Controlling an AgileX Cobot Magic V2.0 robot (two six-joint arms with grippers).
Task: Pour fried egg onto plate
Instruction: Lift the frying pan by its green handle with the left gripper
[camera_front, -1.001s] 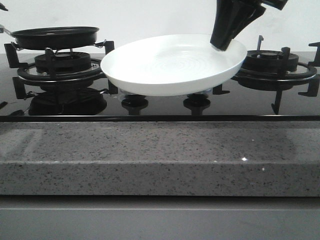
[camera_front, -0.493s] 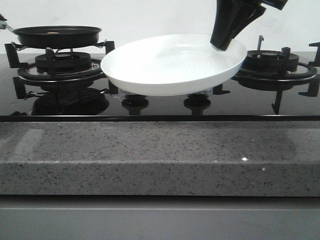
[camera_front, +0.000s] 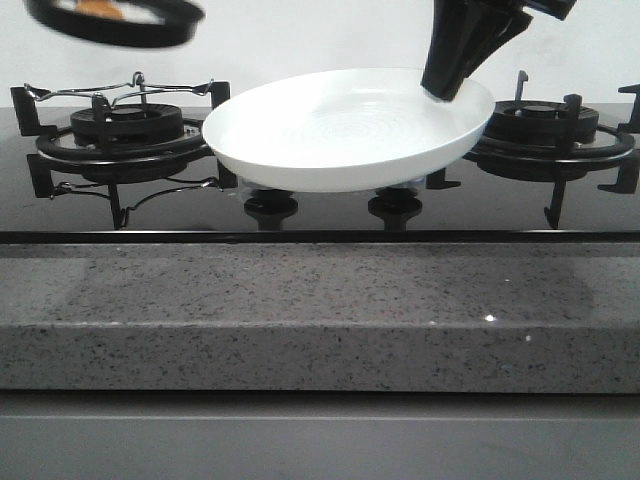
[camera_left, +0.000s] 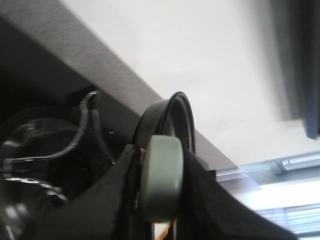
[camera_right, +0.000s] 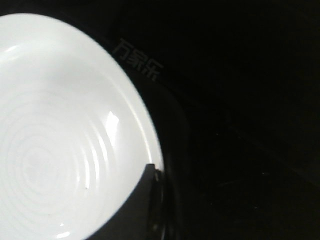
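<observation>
The white plate (camera_front: 340, 130) hangs tilted above the middle of the stove. My right gripper (camera_front: 445, 90) is shut on its far right rim. In the right wrist view the plate (camera_right: 55, 150) is bare, with one dark finger (camera_right: 135, 205) over its rim. The black frying pan (camera_front: 120, 25) is in the air at the top left, blurred, with the fried egg (camera_front: 100, 8) inside. In the left wrist view my left gripper (camera_left: 160, 200) is shut on the pan's grey-green handle (camera_left: 162, 175), with the pan rim (camera_left: 170, 120) beyond. The left gripper is outside the front view.
The left burner grate (camera_front: 120, 135) with a wire trivet stands under the pan. The right burner grate (camera_front: 545, 135) is behind the plate's right side. Two stove knobs (camera_front: 270, 205) sit below the plate. A grey granite counter edge (camera_front: 320, 310) runs across the front.
The pan has risen from the left burner to the top left of the front view. The plate and the right arm have not moved.
</observation>
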